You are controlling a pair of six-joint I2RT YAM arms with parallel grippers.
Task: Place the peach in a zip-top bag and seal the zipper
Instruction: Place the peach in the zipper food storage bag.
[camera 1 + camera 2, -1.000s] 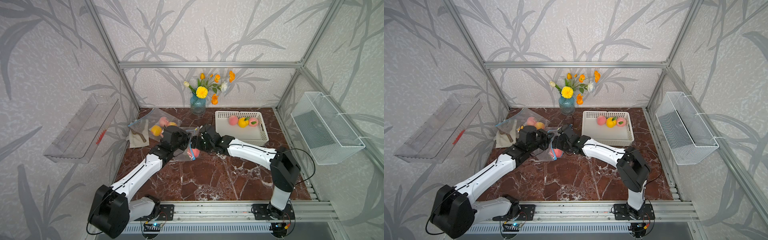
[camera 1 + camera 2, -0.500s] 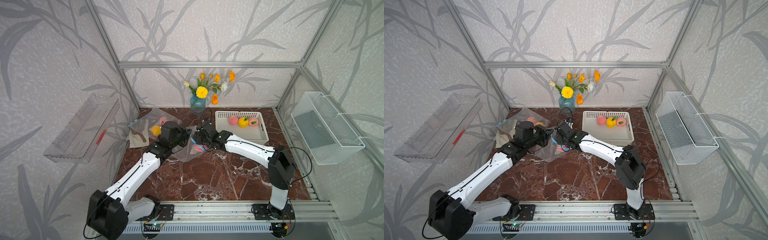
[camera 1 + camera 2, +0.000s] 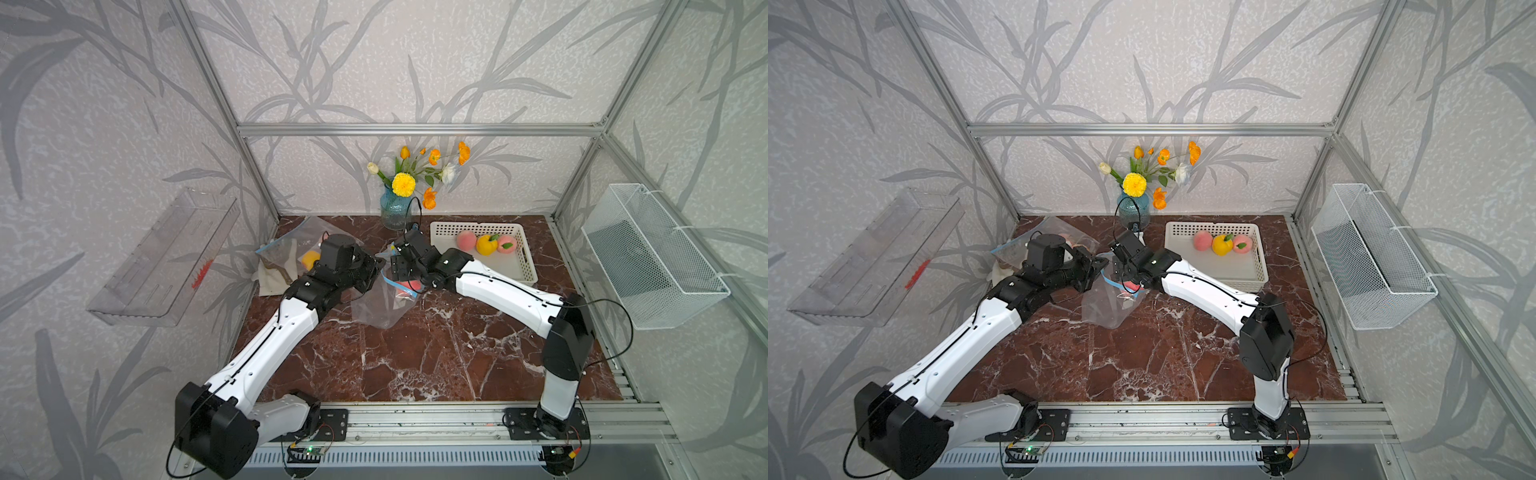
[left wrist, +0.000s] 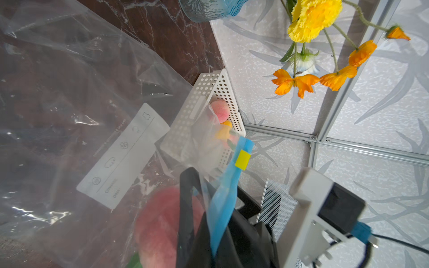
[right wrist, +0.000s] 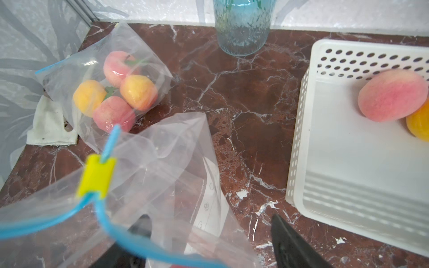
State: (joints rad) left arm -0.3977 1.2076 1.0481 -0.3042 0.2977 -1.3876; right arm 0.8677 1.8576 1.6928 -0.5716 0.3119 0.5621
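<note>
**Robot laboratory test cell dressed as a domestic corner.** A blue ribbed glass vase [image 3: 395,212] holding orange and yellow flowers [image 3: 404,184] stands at the back of a red-brown marble-patterned tabletop [image 3: 415,353]. Behind the vase and to both sides of it, wall panels printed with grey leaves [image 3: 374,62] sit in a bare aluminium profile frame [image 3: 415,129]. Well in front of the vase, a slotted aluminium rail [image 3: 415,417] carries the bases of the white-and-black left arm [image 3: 270,345] and right arm [image 3: 503,299]. Loose cables and an exposed circuit board [image 3: 308,450] lie just beneath the rail.
</note>
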